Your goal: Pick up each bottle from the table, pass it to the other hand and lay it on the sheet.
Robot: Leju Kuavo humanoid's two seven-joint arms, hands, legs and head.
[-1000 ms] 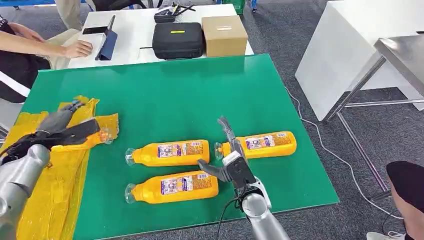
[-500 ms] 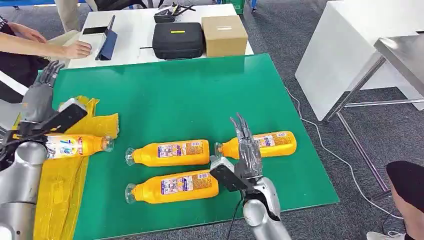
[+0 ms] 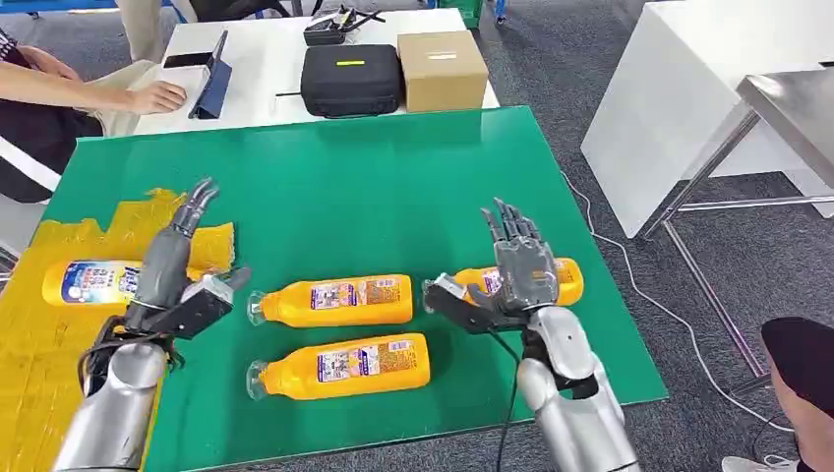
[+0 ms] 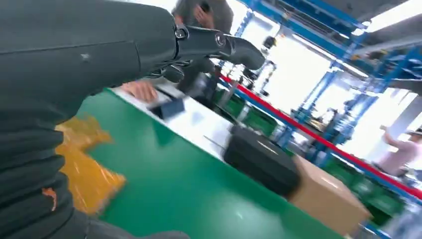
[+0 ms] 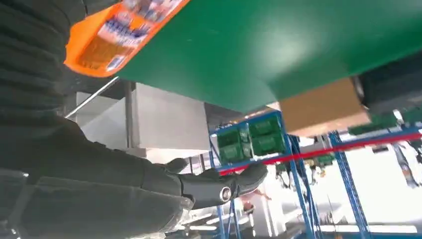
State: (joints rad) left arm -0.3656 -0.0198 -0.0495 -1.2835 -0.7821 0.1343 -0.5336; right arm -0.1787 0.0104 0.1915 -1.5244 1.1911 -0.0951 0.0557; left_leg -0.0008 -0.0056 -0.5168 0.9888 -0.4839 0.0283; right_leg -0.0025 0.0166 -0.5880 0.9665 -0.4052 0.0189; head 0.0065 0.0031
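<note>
1. While both hands hover over the green table [image 3: 374, 187], neither holds anything.
2. Left hand [image 3: 175, 280]: fingers slightly curled and close together, thumb out to the side, empty. It sits above the table's 9 o'clock area, at the inner edge of the yellow sheet [image 3: 59, 364].
3. Right hand [image 3: 511, 270]: fingers extended and apart, empty, raised over the middle of bottle C [image 3: 561, 280] at about 4 o'clock on the table.
4. Bottle A [image 3: 84, 282] lies on its side on the sheet, just at 9 o'clock of the left hand, apart from it.
5. Bottle B [image 3: 334, 300] lies flat mid-table, cap toward 9 o'clock.
6. Bottle D [image 3: 344, 366] lies flat at 6 o'clock of B, parallel, near it.
7. Bottle C lies flat at 3 o'clock of B, partly hidden by the right hand.
8. Past the table's 12 o'clock edge: black case [image 3: 349, 81] and cardboard box [image 3: 441, 69], side by side on a white table [image 3: 266, 59].
9. Person's hand [image 3: 157, 96] rests on the white table at 11 o'clock.
</note>
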